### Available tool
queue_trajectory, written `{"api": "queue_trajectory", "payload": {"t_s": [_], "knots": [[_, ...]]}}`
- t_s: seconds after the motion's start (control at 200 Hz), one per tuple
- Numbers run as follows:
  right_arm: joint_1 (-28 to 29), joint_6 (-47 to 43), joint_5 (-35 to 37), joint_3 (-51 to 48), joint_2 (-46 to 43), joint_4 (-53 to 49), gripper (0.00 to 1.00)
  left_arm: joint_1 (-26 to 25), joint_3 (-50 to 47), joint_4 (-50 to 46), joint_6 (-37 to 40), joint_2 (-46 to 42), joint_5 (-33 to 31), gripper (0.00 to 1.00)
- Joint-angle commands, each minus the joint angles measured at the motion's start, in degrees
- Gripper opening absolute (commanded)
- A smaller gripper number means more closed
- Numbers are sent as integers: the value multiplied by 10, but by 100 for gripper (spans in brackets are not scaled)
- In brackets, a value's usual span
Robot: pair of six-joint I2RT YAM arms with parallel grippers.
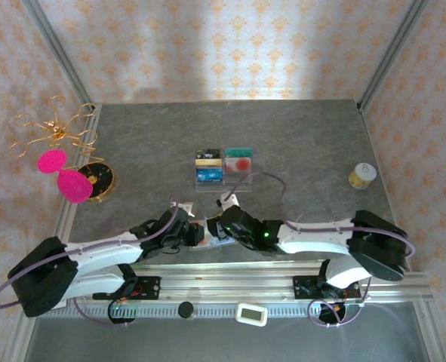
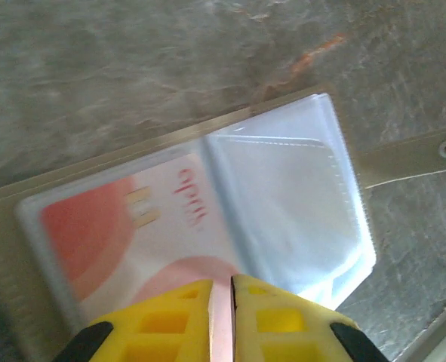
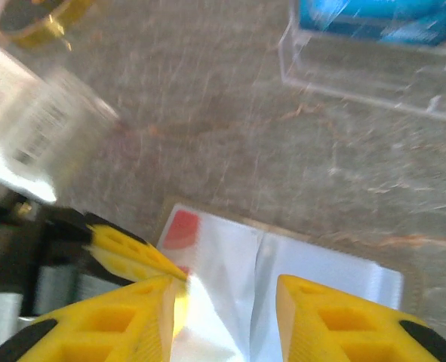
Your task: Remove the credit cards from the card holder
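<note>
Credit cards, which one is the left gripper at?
The pale red-blotched card in the open card holder, the left gripper at its edge. The other cards lie in the clear tray farther back.

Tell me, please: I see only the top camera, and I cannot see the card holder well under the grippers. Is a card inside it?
Observer: Yes. In the left wrist view the card holder lies open, and one pale card with red blotches sits in one side; the clear pocket beside it looks empty.
Operator: Which gripper is at this card?
Observer: The left gripper, nearly shut at the card's edge; I cannot tell if it grips the card. The right gripper is open above the holder's middle fold.
</note>
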Motion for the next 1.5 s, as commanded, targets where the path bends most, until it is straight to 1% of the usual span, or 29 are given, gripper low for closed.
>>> {"api": "queue_trajectory", "payload": {"t_s": [0.0, 0.075, 0.145, 0.25, 0.3, 0.34, 0.385, 0.486, 0.541, 0.581, 0.616, 0.681, 0.751, 0.861, 0.916, 0.941, 0.986, 1.086, 1.186, 1.367, 1.497], "knots": [[-2, 28, 73, -25, -51, -16, 38, -20, 38, 39, 13, 38, 30, 17], [-2, 44, 98, -40, -75, -28, 38, -42, 65, 52, 13, 68, 43, 20], [-2, 48, 104, -53, -97, -31, 38, -59, 91, 49, 22, 98, 48, 21], [-3, 52, 116, -57, -114, -46, 38, -63, 112, 53, 27, 149, 74, 20], [-4, 53, 119, -57, -118, -51, 38, -63, 121, 46, 27, 162, 72, 18], [-4, 52, 117, -57, -121, -54, 38, -63, 123, 41, 24, 155, 60, 18], [-4, 51, 110, -56, -121, -53, 38, -64, 115, 41, 16, 125, 44, 18], [-16, 48, 79, -56, -121, -49, 34, -55, 89, 12, -1, 33, -20, 26], [-34, 50, 38, -59, -121, -34, 32, -41, 69, -9, -11, -21, -46, 29], [-55, 45, -23, -64, -117, -11, 30, -26, 49, -24, -18, -58, -59, 28], [-72, 41, -76, -63, -109, 9, 27, -9, 30, -31, -21, -85, -60, 26], [-93, 31, -163, -45, -78, 19, 25, 27, 0, -48, -19, -117, -47, 16], [-97, 18, -230, -2, -29, 6, 24, 44, -16, -60, -11, -125, -42, 10], [-96, 10, -341, 48, 47, -3, 24, 46, -21, -52, 2, -107, -36, 9], [-96, 13, -370, 63, 78, -7, 24, 46, -22, -47, 6, -96, -40, 9], [-96, 14, -375, 67, 88, -9, 25, 47, -22, -45, 9, -92, -43, 8], [-96, 13, -376, 74, 106, -14, 26, 48, -22, -45, 12, -84, -49, 5], [-96, 14, -374, 81, 131, -14, 28, 50, -24, -50, 24, -63, -63, 0], [-96, 25, -369, 85, 149, -9, 28, 50, -29, -55, 28, -46, -67, 0], [-96, 27, -357, 88, 177, -15, 27, 51, -45, -46, 27, -43, -64, 0], [-96, 34, -330, 92, 182, -29, 26, 50, -54, -40, 26, -34, -60, 0]]}}
